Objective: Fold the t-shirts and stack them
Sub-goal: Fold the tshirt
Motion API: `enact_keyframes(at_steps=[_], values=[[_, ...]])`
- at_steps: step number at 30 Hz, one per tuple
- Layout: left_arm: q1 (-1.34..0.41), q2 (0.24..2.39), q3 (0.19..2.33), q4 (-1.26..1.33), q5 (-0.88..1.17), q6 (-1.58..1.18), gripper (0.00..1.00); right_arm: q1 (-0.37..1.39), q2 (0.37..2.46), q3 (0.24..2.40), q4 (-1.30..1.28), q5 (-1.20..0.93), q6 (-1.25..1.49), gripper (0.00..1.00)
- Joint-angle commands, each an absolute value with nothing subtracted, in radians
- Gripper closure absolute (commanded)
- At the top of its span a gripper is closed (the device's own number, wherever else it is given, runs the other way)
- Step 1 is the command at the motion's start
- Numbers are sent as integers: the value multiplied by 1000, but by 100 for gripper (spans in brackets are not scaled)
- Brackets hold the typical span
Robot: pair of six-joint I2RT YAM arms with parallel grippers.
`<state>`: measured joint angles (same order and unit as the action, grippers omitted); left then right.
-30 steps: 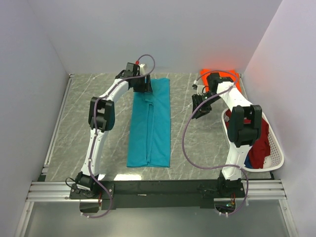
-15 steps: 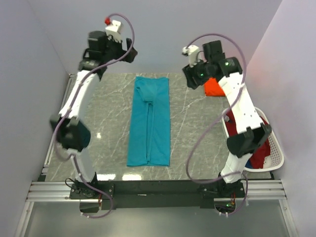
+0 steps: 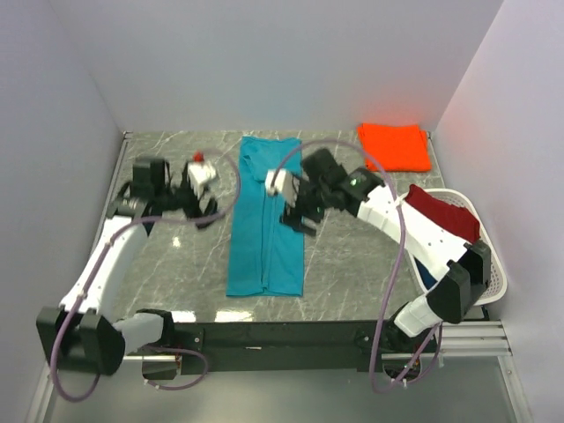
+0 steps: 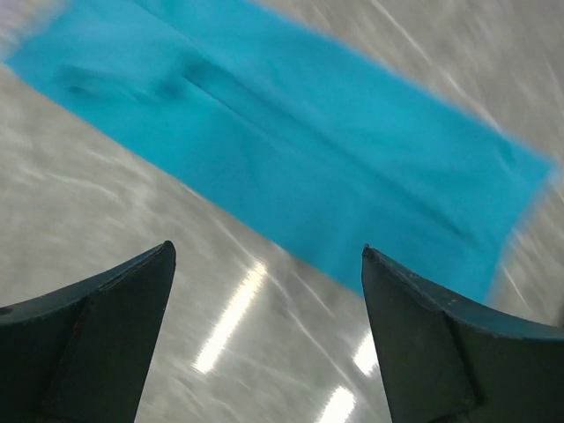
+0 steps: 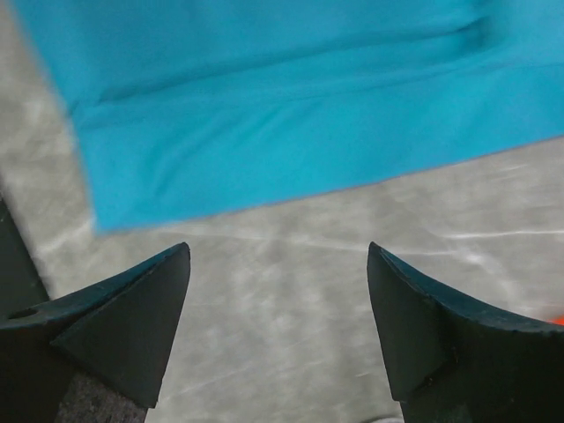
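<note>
Top external view: the teal shirt (image 3: 267, 220) lies as a long narrow strip between the two grippers, already folded lengthwise. The left gripper (image 3: 208, 214) sits just off its one long edge and the right gripper (image 3: 297, 220) over the opposite edge. Both wrist views show the jaws spread wide with nothing between them. Bare table (image 5: 291, 291) lies under the fingertips and teal cloth just ahead of them. An orange shirt (image 3: 394, 146) lies folded well beyond the right gripper, and a basket (image 3: 493, 273) with a red shirt (image 3: 441, 211) sits back beside that arm.

The next move is probably a pinch on each long edge for the crosswise fold. The strip is several layers thick, so a shallow bite could take only the top layer and pull the earlier fold open. If the two grippers grab at different points along the strip, the fold would likely skew. Coming down too steeply could drive the fingertips into the table and bunch the cloth.
</note>
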<state>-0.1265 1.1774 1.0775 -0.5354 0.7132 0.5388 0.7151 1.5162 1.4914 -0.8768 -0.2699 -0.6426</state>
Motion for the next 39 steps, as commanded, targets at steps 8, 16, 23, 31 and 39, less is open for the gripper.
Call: enact_keyframes(at_steps=[8,16,23,31,39], values=[[-121,819,611,-954,936,1275,18,994,1372,1014,-680,-243,-621,23],[-219,818,502,-905,845,1474,42,1107,1328,778,-470,-124,-658,48],[-351,834,454,-775,790,1416,44,1173,1328,716,-356,-89,-676,50],[-457,862,408,-696,720,1397,45,1187,1362,677,-282,-107,-687,52],[-466,934,434,-672,707,1400,46,1187,1396,630,-199,-115,-692,52]])
